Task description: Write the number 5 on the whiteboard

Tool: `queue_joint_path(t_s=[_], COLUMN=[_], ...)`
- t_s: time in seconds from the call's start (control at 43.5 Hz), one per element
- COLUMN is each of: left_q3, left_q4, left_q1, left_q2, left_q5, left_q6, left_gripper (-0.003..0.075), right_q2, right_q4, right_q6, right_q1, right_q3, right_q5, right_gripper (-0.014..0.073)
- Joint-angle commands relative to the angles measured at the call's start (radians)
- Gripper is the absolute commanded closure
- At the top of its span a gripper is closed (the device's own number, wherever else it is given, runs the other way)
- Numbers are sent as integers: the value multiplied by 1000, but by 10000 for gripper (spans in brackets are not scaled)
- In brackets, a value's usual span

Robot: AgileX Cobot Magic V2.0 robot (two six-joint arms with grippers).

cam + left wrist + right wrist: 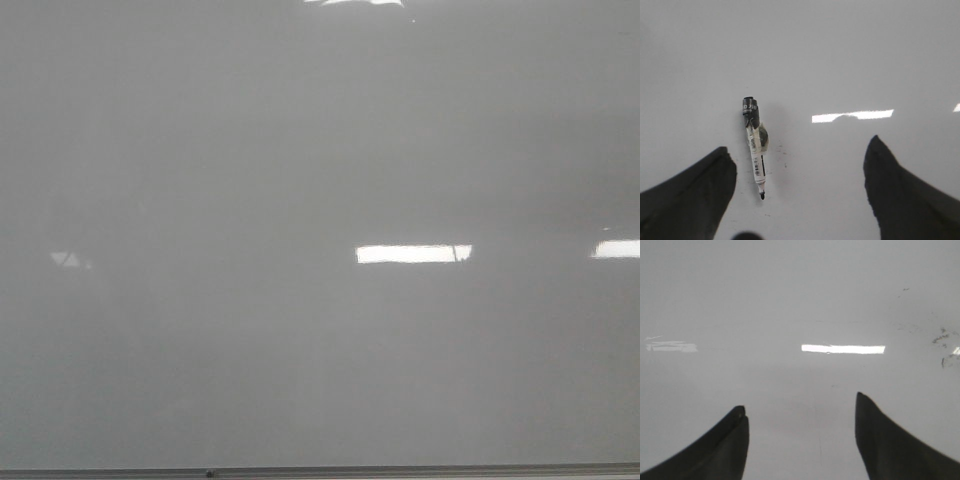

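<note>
The whiteboard [300, 180] is a glossy grey-white surface that fills every view. No number 5 shows on it. A white marker [755, 145] with a black end and an uncapped black tip lies flat on the board [840, 60] in the left wrist view. My left gripper [799, 147] is open above the board, and the marker lies just inside its left finger, untouched. My right gripper [801, 402] is open and empty over bare board [790, 300]. Neither gripper shows in the front view.
A thin grey metal edge strip [320, 471] runs along the board's near edge. Bright rectangular light reflections [412, 254] lie on the board. Faint dark smudges [945, 342] mark the board in the right wrist view.
</note>
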Motion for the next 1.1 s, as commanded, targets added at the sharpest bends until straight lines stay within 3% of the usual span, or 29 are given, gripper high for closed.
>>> queue_joint_path(t_s=[0.0,0.207,0.414,0.712,1.08], left_q3=[-38,-38,-93,-190,-326], left_q4=[-12,-1,-1,41,31], left_q1=[-5,-5,-5,-2,158], left_q2=[16,84,341,733,988], left_q5=[-92,-90,-110,-299,-352], left_q6=[-7,-7,-7,-7,-7], left_gripper=[137,138,138,149,156], right_q2=[20,20,20,20,20], right_q4=[-9,-9,-9,-9,-9], right_q6=[2,2,2,2,2], right_q1=[1,1,1,1,1], right_q3=[-32,-32,-32,-32,-32], right_q5=[-76,-77,-78,-78,-78], right_gripper=[69,69,69,69,69])
